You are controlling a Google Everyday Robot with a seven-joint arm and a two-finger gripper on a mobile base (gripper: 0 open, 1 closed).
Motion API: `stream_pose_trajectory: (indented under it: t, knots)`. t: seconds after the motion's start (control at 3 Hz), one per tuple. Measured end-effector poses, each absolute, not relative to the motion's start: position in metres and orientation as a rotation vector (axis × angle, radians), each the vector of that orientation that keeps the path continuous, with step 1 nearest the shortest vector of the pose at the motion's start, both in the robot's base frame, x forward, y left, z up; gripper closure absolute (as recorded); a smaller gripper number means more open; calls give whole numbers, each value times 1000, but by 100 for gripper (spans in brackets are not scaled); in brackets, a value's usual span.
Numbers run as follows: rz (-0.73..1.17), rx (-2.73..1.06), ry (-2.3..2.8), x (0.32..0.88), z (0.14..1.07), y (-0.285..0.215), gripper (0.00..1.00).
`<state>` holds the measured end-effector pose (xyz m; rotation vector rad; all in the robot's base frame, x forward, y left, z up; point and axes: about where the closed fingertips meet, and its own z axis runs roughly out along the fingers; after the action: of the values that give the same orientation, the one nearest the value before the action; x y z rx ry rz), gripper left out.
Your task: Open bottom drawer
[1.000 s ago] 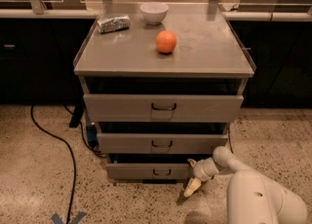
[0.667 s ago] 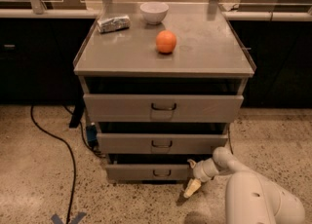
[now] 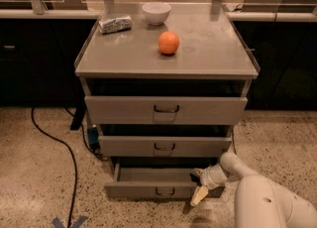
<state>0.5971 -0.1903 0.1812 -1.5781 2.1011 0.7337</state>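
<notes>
The bottom drawer is the lowest and narrowest grey front of the cabinet, with a small dark bar handle at its centre. It stands pulled out a little, and a strip of its plain grey tray shows behind the front. My gripper is at the right end of the drawer front, low near the floor. My white arm reaches in from the lower right.
The mid-sized drawer and the widest top drawer are above it. On the cabinet top are an orange, a white bowl and a silver packet. A black cable runs over the floor at left.
The bottom drawer has slid out toward the camera, so its tray now shows. My gripper stays at its right end.
</notes>
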Motion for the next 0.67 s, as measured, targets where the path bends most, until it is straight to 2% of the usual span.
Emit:
stream_pose_trajectory:
  t: [0.67]
  knots:
    - [733, -1600, 2089, 591, 172, -186, 0]
